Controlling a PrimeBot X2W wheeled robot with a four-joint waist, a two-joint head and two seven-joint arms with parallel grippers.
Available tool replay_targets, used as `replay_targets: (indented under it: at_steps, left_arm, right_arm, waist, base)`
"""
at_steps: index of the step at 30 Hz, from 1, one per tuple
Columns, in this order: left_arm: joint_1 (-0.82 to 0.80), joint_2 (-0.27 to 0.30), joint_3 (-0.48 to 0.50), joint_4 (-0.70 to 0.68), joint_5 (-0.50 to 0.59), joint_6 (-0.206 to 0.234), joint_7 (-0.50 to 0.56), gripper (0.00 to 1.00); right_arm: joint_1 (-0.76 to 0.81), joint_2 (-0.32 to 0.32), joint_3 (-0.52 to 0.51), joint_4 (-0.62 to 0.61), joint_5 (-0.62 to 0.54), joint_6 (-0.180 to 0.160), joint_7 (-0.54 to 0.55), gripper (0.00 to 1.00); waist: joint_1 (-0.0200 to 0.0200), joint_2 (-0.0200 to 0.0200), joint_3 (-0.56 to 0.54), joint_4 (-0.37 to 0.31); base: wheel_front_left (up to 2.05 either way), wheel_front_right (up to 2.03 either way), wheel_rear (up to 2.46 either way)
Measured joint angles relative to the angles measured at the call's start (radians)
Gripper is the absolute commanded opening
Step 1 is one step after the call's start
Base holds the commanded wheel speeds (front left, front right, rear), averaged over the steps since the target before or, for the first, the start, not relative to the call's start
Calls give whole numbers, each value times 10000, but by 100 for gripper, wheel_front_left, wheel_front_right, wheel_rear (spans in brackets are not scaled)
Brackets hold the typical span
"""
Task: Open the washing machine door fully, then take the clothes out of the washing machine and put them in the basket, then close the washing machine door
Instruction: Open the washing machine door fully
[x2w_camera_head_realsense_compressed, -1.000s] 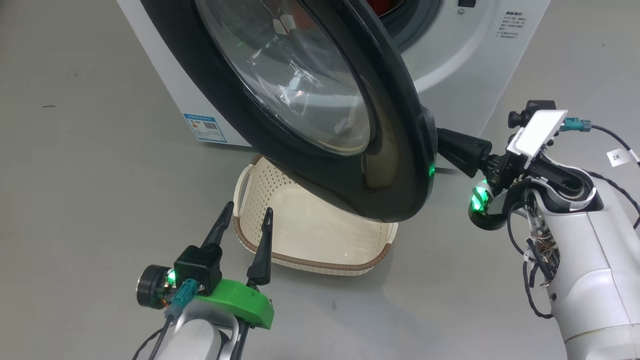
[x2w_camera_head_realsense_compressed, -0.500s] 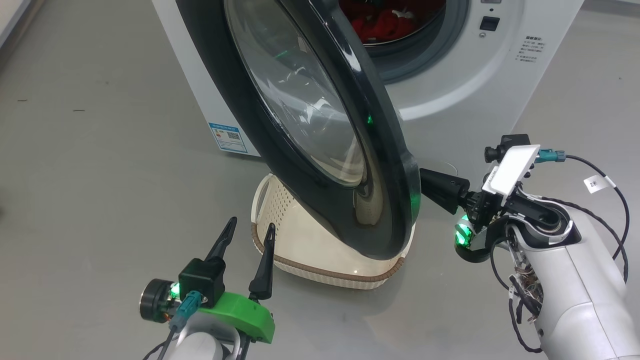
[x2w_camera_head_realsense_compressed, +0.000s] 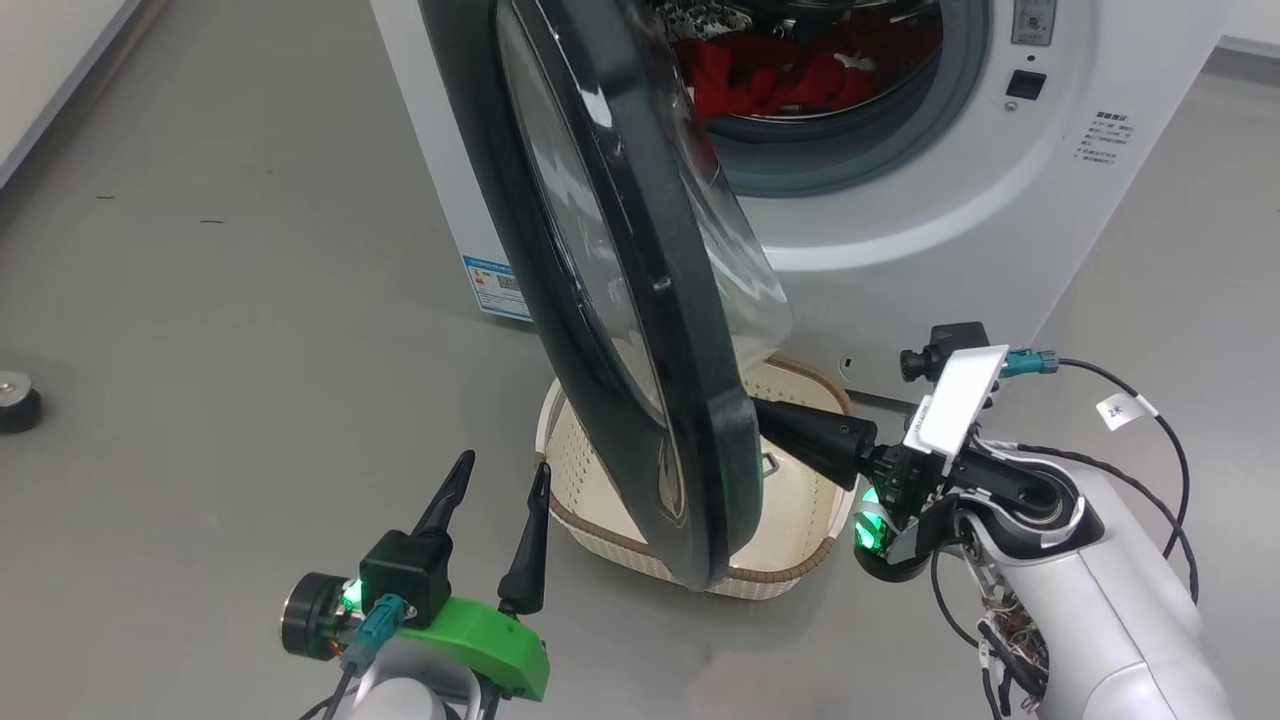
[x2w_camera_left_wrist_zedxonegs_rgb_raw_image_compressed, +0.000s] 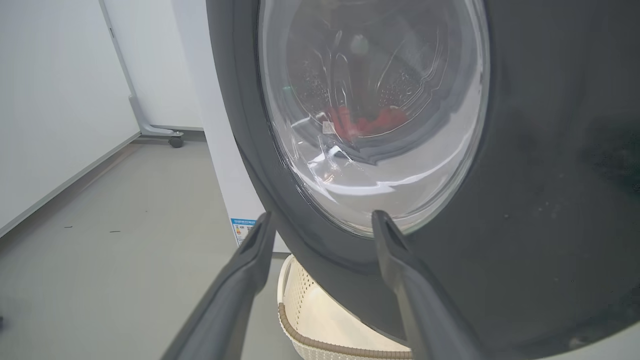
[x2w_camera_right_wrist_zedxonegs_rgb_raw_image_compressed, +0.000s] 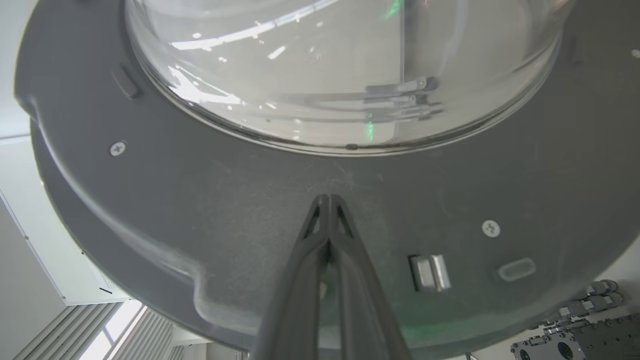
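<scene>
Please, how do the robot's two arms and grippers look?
The left gripper has two long, dark, tapering fingers on a bright green plastic bracket, with a teal plug. The right gripper has the same fingers, a flat white plate, another teal plug and a white cable tag. Its forearm is pale grey-white, with loose wires showing. Green lights glow at both wrists.

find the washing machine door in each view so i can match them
Head view: the washing machine door stands edge-on, top centre down to lower centre, over the basket.
Left wrist view: its outer face, centre and right.
Right wrist view: its black inner side, across the middle.
Shared landmark: the glass bowl.
</scene>
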Motion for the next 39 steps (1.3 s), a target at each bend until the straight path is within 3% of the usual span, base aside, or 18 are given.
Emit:
replay_targets:
  at_steps: [23,39]
  left_arm:
    - [163,17,320,-13,-2,0,0,100]
    - [307,19,631,-52,-2,0,0,100]
  right_arm:
    - [406,-10,2138,-911,677,0,-1233,0]
    - [529,15,1992,-1064,767,0,-1975,0]
  waist:
    - [0,0,-142,820]
    - [0,0,-167,714]
  base:
    - [0,0,0]
    - [0,0,0]
